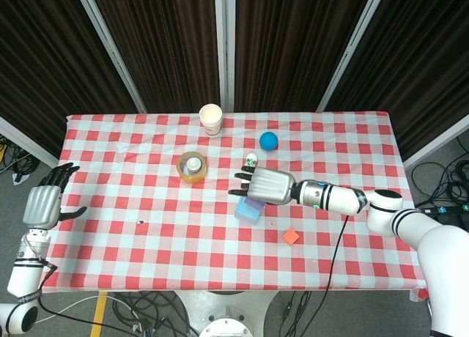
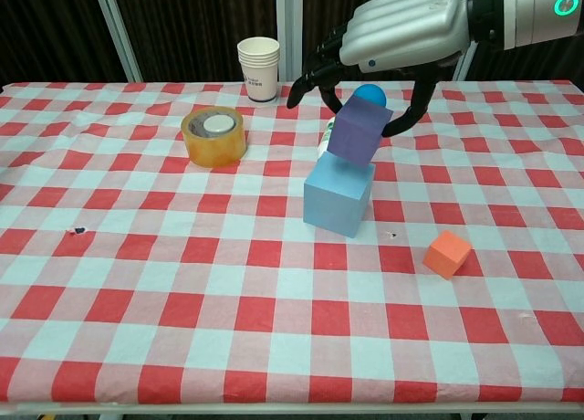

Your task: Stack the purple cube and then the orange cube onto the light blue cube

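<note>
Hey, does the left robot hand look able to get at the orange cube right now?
Probably not easily. The left robot hand hangs open off the table's left edge, while the orange cube lies on the far right side. Nothing blocks it; the right robot hand is nearer but holds the purple cube.

The purple cube (image 2: 359, 133) is tilted and sits just above the top face of the light blue cube (image 2: 338, 199), which stands on the worktop. The small orange cube (image 2: 447, 254) lies on the cloth, apart from them.
</note>
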Robot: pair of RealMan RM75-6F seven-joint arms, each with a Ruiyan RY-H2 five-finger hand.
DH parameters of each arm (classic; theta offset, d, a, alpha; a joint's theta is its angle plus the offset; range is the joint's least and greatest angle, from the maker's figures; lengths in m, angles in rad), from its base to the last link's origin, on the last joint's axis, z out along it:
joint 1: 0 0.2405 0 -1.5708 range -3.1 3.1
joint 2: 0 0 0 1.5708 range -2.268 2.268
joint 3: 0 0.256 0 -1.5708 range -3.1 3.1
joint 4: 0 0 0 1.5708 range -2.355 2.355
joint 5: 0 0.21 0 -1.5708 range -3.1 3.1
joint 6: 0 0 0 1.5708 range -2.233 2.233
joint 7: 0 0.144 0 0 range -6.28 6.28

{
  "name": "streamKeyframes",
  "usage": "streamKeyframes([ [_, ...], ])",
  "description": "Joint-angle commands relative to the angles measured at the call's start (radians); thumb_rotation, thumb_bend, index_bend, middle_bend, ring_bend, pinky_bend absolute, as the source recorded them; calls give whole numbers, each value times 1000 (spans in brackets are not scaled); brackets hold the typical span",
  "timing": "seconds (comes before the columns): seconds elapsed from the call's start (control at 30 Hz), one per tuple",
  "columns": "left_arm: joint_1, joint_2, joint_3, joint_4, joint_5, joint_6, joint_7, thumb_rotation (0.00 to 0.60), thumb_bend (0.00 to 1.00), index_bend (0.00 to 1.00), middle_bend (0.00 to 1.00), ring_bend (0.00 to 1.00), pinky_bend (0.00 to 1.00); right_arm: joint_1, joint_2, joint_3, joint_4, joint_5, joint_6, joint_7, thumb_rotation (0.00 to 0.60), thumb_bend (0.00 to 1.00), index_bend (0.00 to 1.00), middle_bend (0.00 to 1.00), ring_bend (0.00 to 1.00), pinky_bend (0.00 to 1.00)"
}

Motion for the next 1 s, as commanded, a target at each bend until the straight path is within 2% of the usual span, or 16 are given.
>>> streamKeyframes([
  [0.03,1,-1,-1,3,-2,-2,-2,600,106,228,240,163,287,8,-21,-7,22,-4,1,17,600,159,123,436,116,176],
  [0.37,1,-4,-3,14,-9,-12,-12,600,106,228,240,163,287,23,-65,-31,71,-8,2,58,600,160,123,436,116,179],
  [1.0,1,-8,-5,25,-14,-19,-20,600,106,228,240,163,287,72,-62,-71,76,-28,-5,93,600,159,123,436,131,190],
])
